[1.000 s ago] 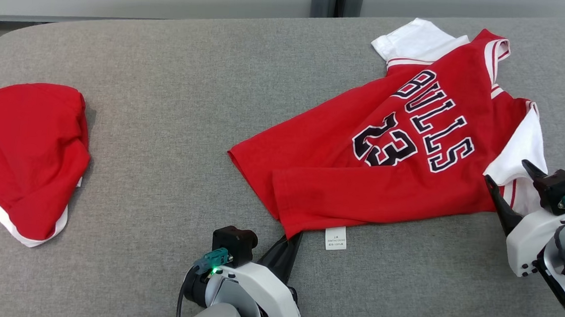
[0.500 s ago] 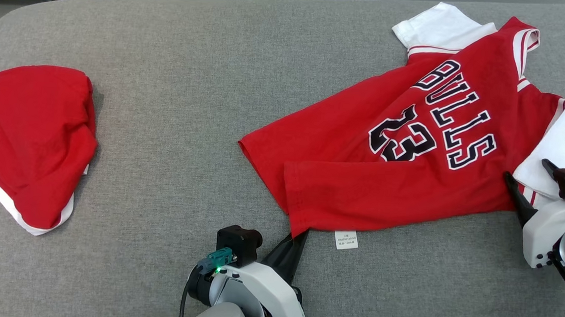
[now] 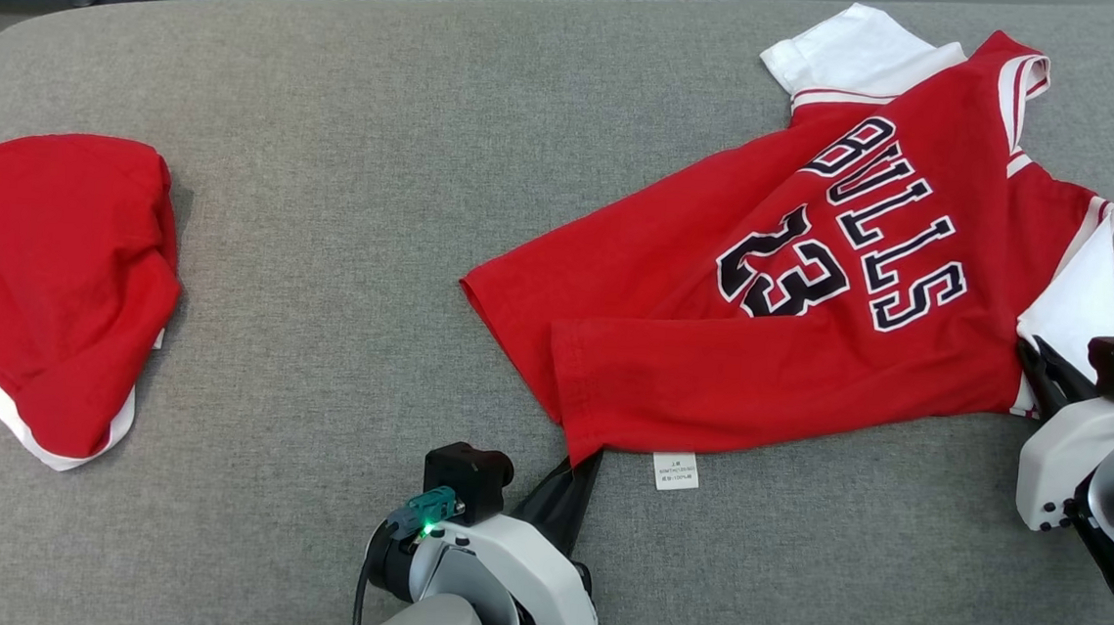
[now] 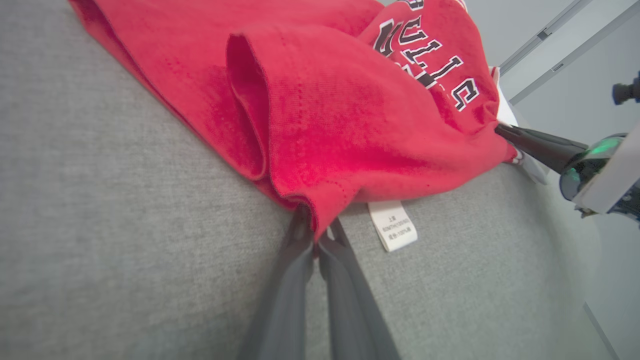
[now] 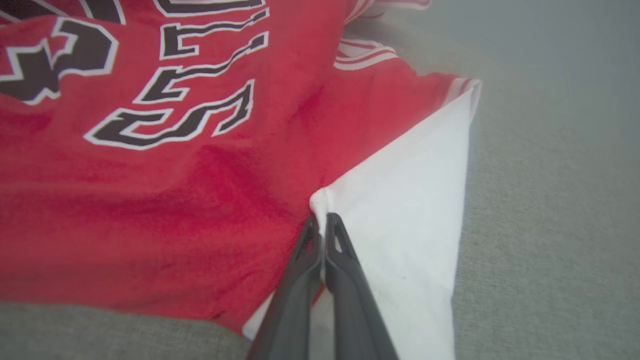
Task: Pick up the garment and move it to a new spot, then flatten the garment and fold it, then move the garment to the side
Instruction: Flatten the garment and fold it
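The red jersey point(image 3: 813, 301) is lying slightly rumpled on the right part of the grey surface point(image 3: 330, 189). It is looking light and limp, so corners and seams are giving the surest hold. The left gripper point(image 3: 590, 462) is pinching its near hem corner, fingers closed on the cloth. The right gripper point(image 3: 1033, 354) is likewise clamping the seam by the white sleeve point(image 3: 1077, 300).

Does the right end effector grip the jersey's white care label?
No, the right end effector is shut on the jersey where its white sleeve meets the red body.
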Available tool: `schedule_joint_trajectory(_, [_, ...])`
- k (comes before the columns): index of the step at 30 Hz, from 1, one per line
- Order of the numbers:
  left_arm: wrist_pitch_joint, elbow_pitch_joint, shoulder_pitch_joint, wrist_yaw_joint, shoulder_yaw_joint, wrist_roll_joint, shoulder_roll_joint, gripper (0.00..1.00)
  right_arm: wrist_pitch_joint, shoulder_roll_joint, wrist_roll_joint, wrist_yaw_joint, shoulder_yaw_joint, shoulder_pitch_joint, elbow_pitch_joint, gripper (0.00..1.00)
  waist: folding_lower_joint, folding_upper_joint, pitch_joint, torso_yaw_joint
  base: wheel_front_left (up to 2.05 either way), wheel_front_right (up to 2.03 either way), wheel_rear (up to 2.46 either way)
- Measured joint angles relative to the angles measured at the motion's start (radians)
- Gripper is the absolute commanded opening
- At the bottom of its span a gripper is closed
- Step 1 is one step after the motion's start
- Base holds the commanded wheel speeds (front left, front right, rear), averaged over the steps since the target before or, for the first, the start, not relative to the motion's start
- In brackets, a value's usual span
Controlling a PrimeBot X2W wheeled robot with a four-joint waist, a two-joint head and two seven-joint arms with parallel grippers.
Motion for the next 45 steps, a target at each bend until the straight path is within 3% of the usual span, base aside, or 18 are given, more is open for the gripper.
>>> schedule_joint_trajectory(8, [-0.001,0.01,-0.007,0.0,0.0,-0.004,0.0,0.0,-0.033,0.003,0.024,0.0,-0.005,-0.016,0.012,0.0,0.0001,0.0,-0.011,-0.011,0.0,0.0,0.0])
schedule_joint_trajectory(16, [-0.002,0.016,0.008,0.001,0.019,-0.01,0.008,0.0,-0.045,0.0,0.116,0.0,-0.026,-0.003,-0.076,0.0,0.0,-0.0001,-0.049,-0.043,0.0,0.0,0.0])
schedule_joint_trajectory(23, [-0.004,0.011,0.03,0.009,0.045,-0.01,0.027,0.0,-0.007,-0.064,0.205,0.0,-0.051,0.039,-0.193,0.0,0.0001,0.0,-0.085,-0.086,0.0,0.0,0.0])
schedule_joint_trajectory(35, [-0.006,-0.09,0.076,0.028,0.19,0.043,0.083,0.0,0.013,-0.079,0.475,0.0,-0.215,0.139,-0.353,0.0,0.0001,0.0,-0.148,-0.122,0.0,0.0,0.0])
schedule_joint_trajectory(45, [-0.006,-0.248,0.09,0.049,0.296,0.131,0.147,0.0,-0.001,-0.058,0.569,0.0,-0.277,0.128,-0.49,0.0,0.0,0.0,-0.179,-0.133,0.0,0.0,0.0])
